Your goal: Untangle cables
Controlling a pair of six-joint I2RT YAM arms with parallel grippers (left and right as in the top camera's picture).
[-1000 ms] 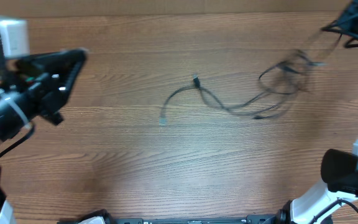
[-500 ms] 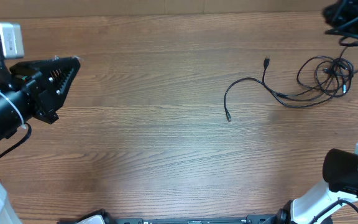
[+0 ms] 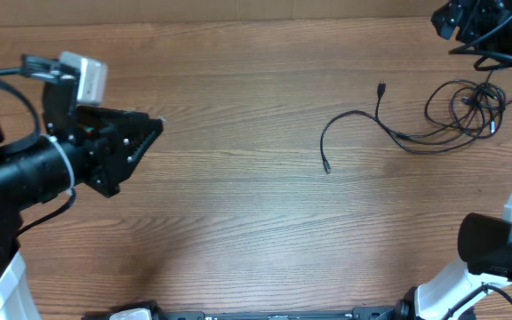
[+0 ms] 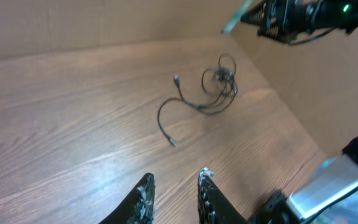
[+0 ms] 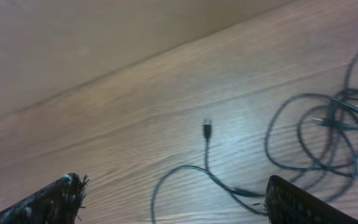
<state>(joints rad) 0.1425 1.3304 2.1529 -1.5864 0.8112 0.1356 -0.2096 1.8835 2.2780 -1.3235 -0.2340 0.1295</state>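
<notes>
Cables [image 3: 456,107] lie bunched at upper right of the counter [image 3: 238,222], two loose ends trailing toward centre.
Left jaws slightly apart, right jaws wide apart, both empty.

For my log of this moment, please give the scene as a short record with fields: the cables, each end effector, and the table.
cables: thin, black, looped and knotted in one bundle on the right side of the table, with two loose ends trailing toward the centre
loose ends: plug; tip
left end effector: open, empty, far from the cables
right end effector: wide open, empty, not touching the cables
table: wood grain
</notes>
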